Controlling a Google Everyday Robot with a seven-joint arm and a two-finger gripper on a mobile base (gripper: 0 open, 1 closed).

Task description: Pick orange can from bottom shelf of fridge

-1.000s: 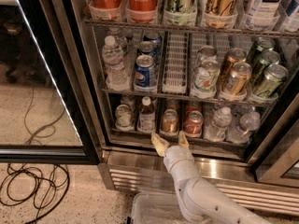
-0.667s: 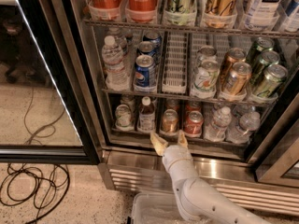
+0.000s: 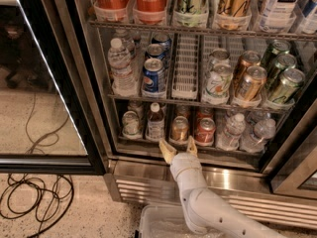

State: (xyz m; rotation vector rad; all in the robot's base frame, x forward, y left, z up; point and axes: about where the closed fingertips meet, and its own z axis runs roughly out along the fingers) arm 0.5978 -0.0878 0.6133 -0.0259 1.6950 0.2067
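The orange can (image 3: 180, 128) stands upright at the front of a lane on the bottom shelf (image 3: 198, 148) of the fridge (image 3: 94, 108), with the redder can (image 3: 204, 131) to its right. My gripper (image 3: 178, 149) is just below and in front of the orange can, at the shelf's front edge. Its two cream fingers (image 3: 167, 151) are spread open, one to each side below the can, holding nothing. The white arm reaches up from the bottom of the view.
A small bottle (image 3: 155, 123) and a pale can (image 3: 131, 123) stand left of the orange can; water bottles (image 3: 231, 131) stand to the right. Cans and bottles stand on the upper racks. The glass door (image 3: 44, 83) is open at left. Cables (image 3: 34, 197) lie on the floor.
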